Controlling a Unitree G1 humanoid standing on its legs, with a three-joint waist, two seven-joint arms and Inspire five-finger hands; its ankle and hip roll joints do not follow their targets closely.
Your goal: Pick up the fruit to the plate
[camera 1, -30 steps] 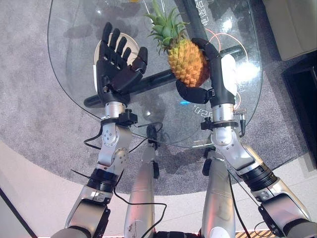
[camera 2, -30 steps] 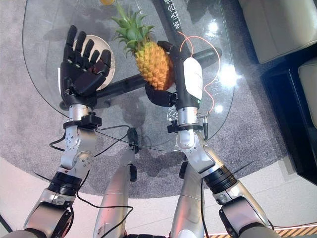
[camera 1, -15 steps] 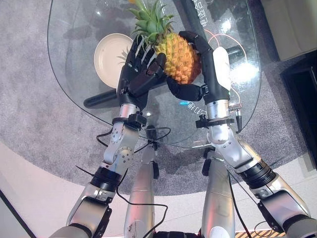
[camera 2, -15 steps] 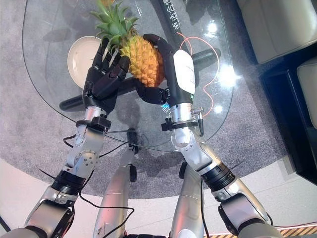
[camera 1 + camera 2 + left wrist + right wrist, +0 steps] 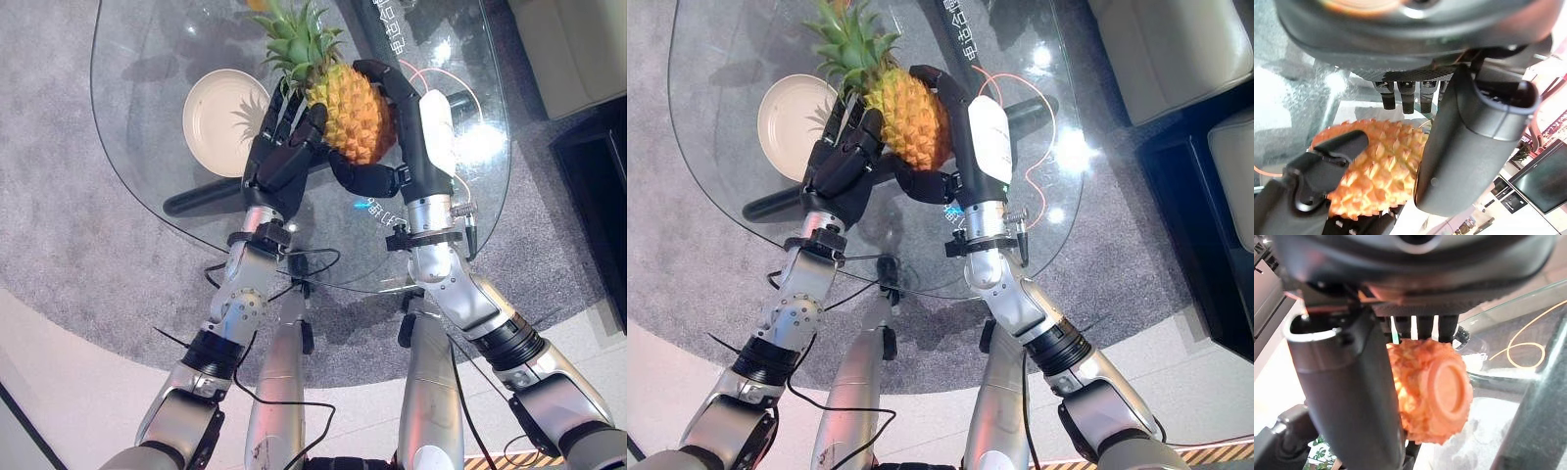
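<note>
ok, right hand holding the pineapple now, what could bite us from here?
Right-handed hold: the pineapple sits tilted between the left hand and right hand; uneven arm motion could drop it on the glass table. The plate lies behind the left hand, so that hand may clip it.

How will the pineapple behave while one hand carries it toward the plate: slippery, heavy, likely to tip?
The pineapple probably grips well, since its skin is rough. Though wide, it can be held by the right hand alone. Its leafy crown may make it tip on the plate.
</note>
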